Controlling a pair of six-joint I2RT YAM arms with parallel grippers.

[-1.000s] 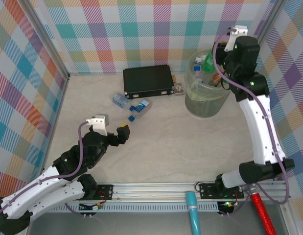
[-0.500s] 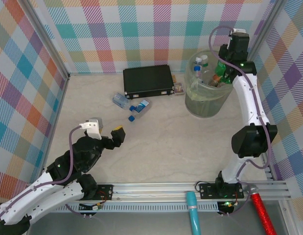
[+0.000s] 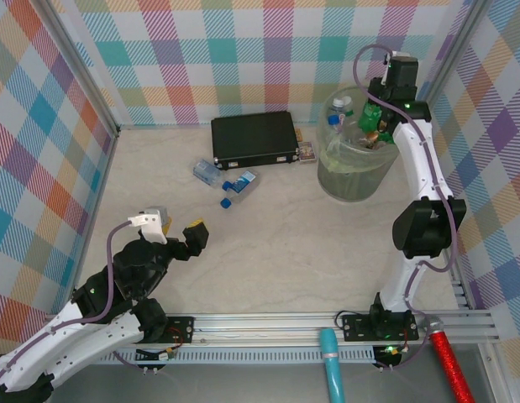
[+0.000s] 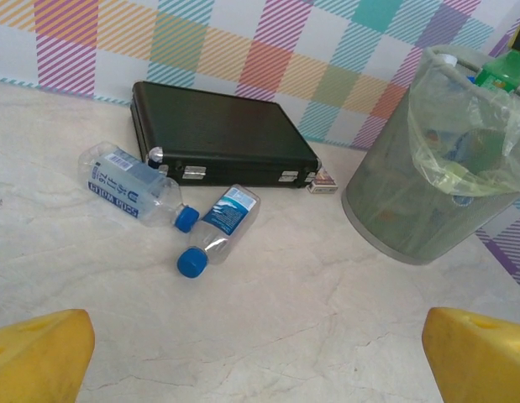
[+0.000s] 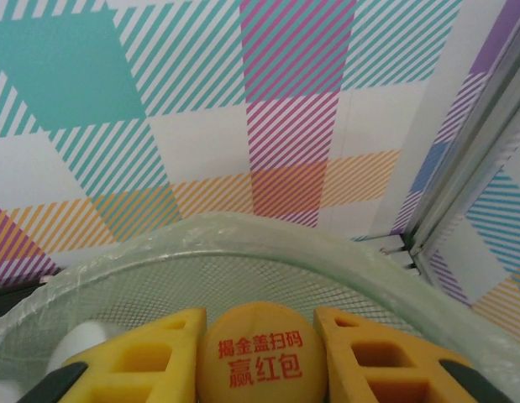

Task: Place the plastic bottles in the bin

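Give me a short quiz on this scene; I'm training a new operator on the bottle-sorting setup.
1. True or false: the left gripper is open and empty.
2. How many bottles lie on the table near the black case?
3. The right gripper, above the bin, is shut on: A) a bottle's orange cap; B) the black case; C) nothing.
Key: 1 true; 2 two; 3 A.

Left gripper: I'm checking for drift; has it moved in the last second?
Yes. The left gripper has drawn back toward the near edge, farther from the black case.
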